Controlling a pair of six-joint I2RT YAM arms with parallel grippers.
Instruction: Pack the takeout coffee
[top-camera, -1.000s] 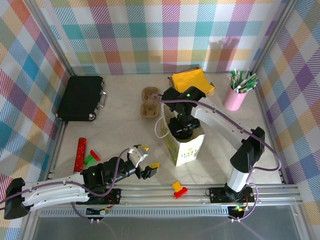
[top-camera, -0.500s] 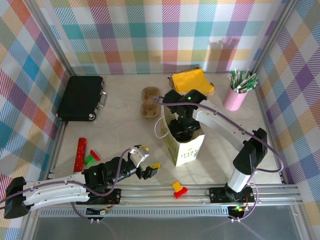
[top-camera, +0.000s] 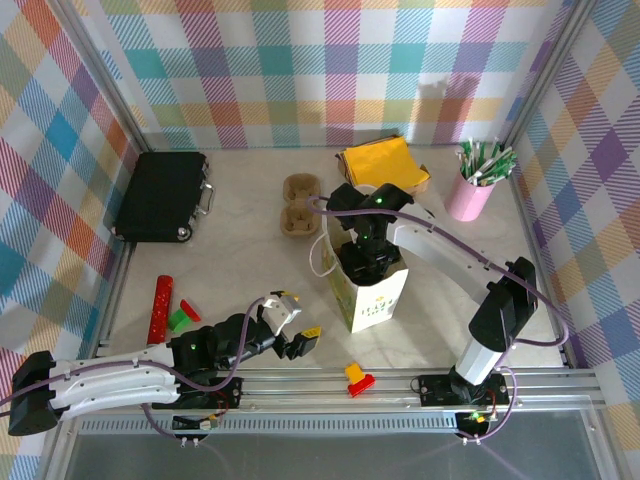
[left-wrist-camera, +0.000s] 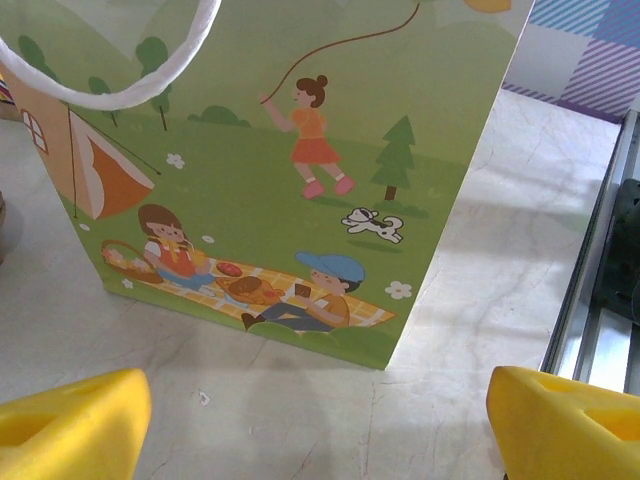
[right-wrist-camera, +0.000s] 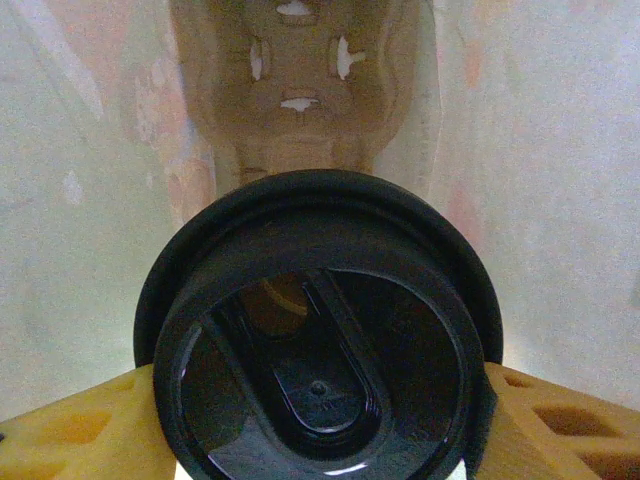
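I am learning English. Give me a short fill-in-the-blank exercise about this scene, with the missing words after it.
The right hand grips the takeout coffee, whose round plastic lid is ___.
The picnic-printed paper bag has a ___ rope handle.
The left hand is ___, not shut.
The green-white sticks stand in a ___ cup.
Missing words: black, white, open, pink.

Two white-and-black arms (top-camera: 100, 385) with purple cables (top-camera: 462, 250), yellow fingertips (left-wrist-camera: 70, 425) and perhaps a small green indicator light (top-camera: 378, 197)
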